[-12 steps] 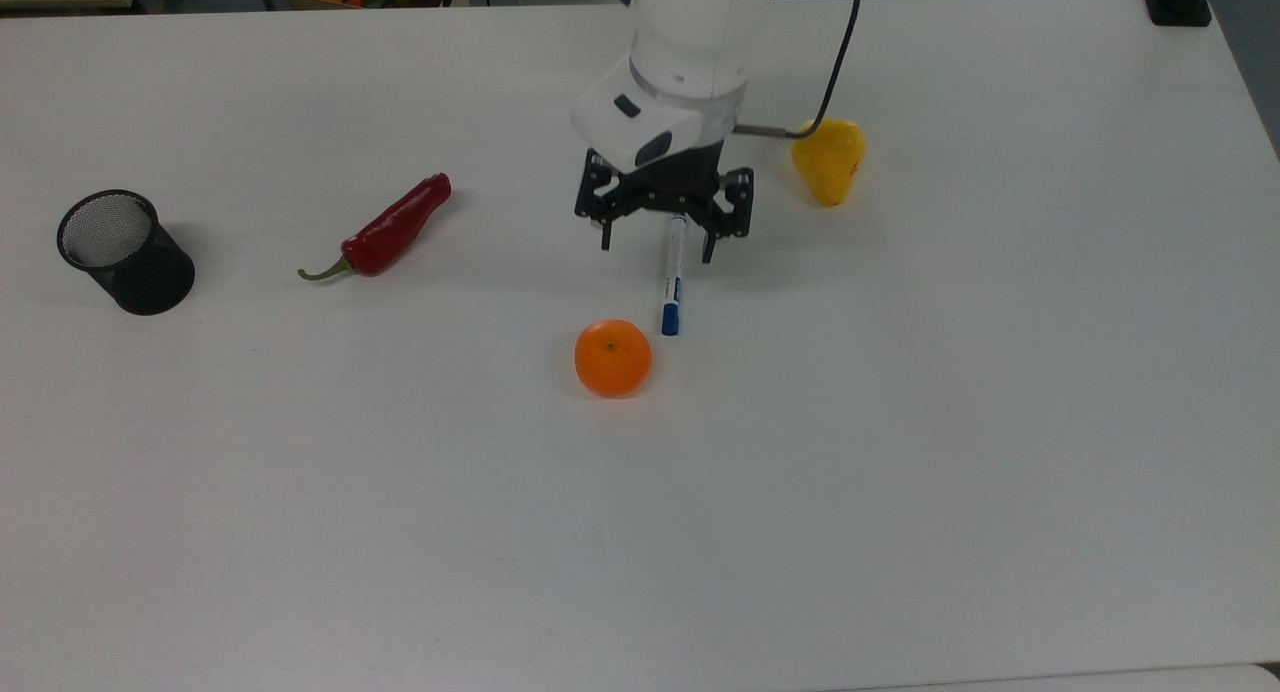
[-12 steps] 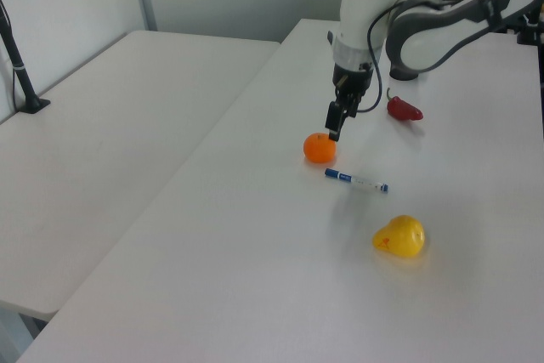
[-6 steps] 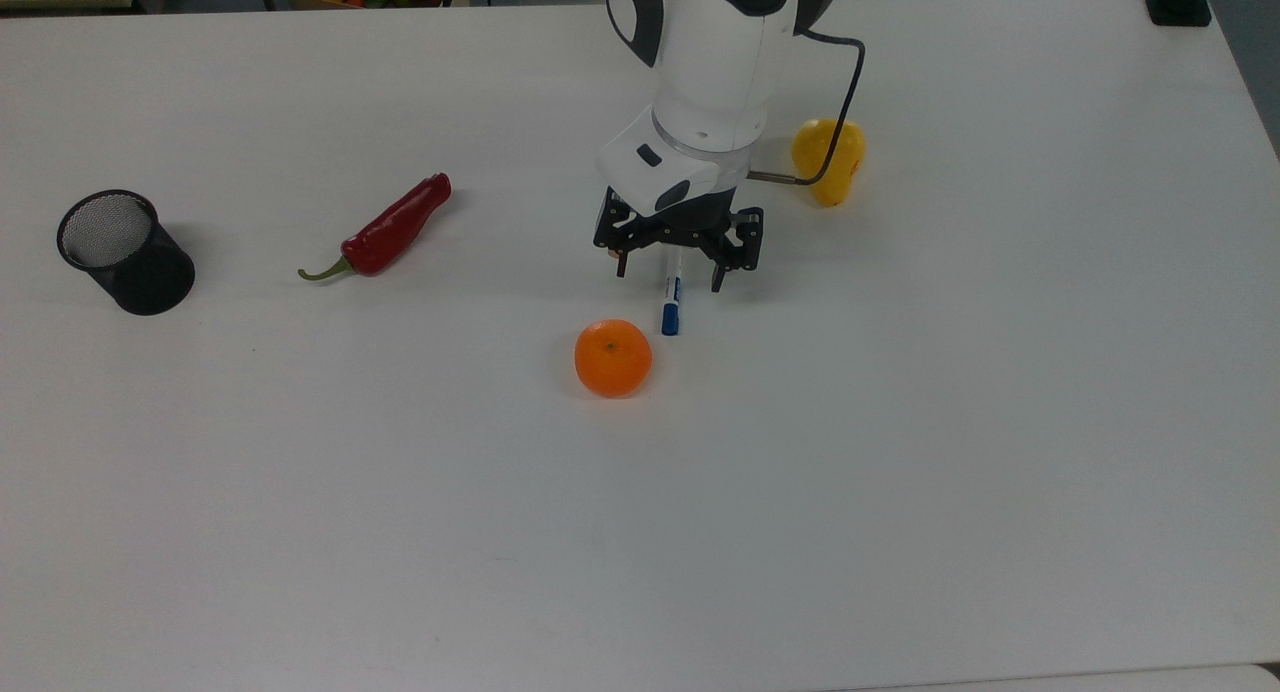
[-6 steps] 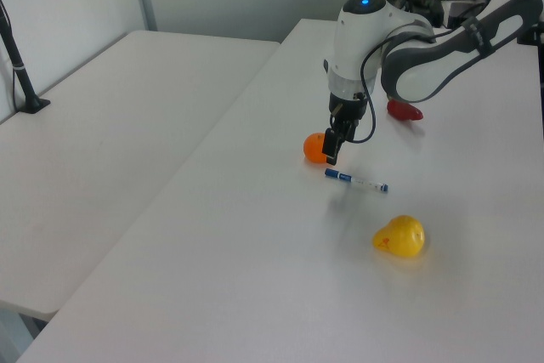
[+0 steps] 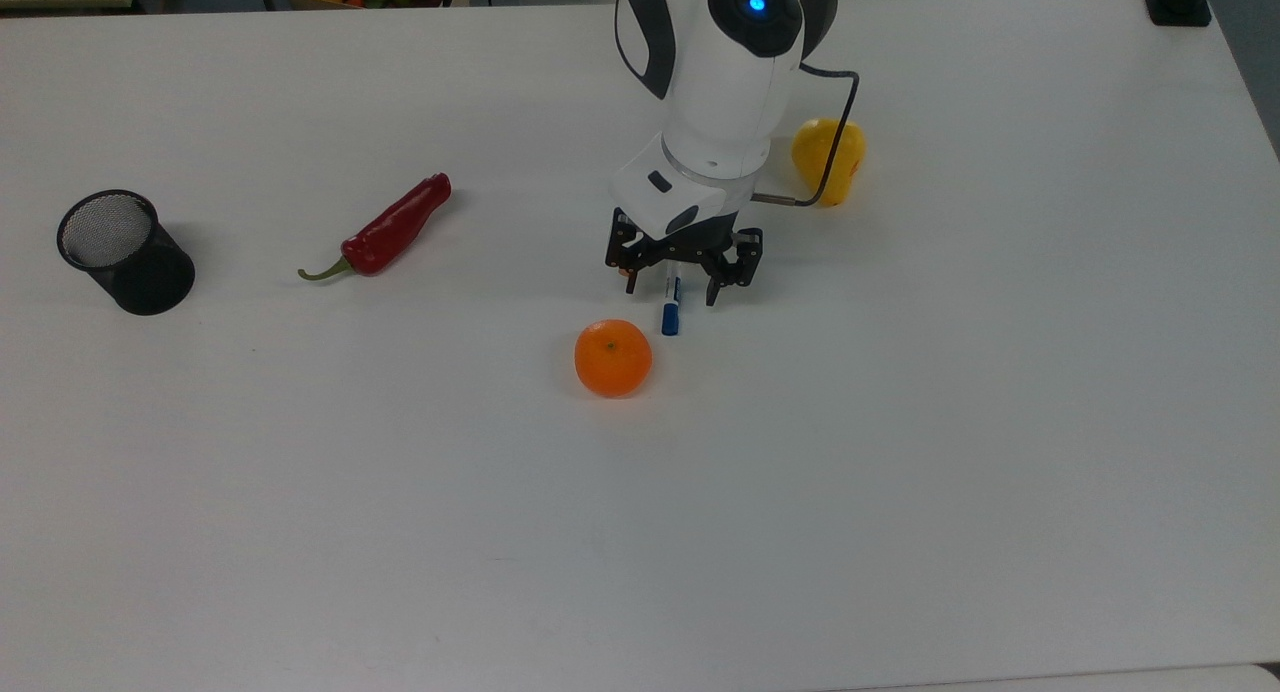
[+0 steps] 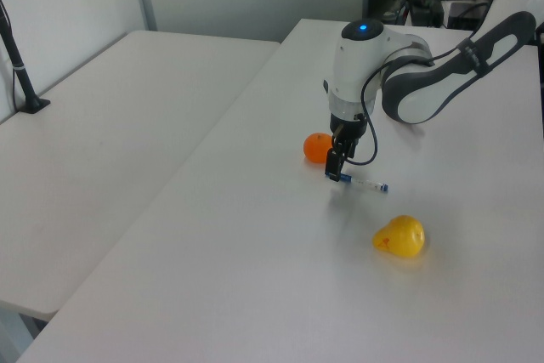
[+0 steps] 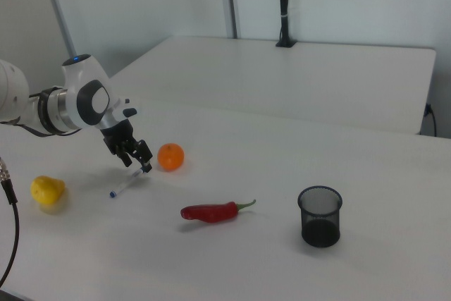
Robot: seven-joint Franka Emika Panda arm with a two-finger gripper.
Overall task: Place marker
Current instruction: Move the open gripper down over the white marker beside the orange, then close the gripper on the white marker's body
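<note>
Marker (image 5: pixel 671 308) flat on surface (image 5: pixel 900 452), mid-area, just beside orange (image 5: pixel 612 358); long axis toward far edge. Claw (image 5: pixel 674 290) spread, empty, straddling barrel directly above, fingers either side.

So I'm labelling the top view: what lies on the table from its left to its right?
Mesh cup → chilli → orange → marker → yellow fruit.

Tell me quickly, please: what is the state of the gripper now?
Gripper: open, fingers on either side of the marker, which lies on the table; nothing held yet.
</note>
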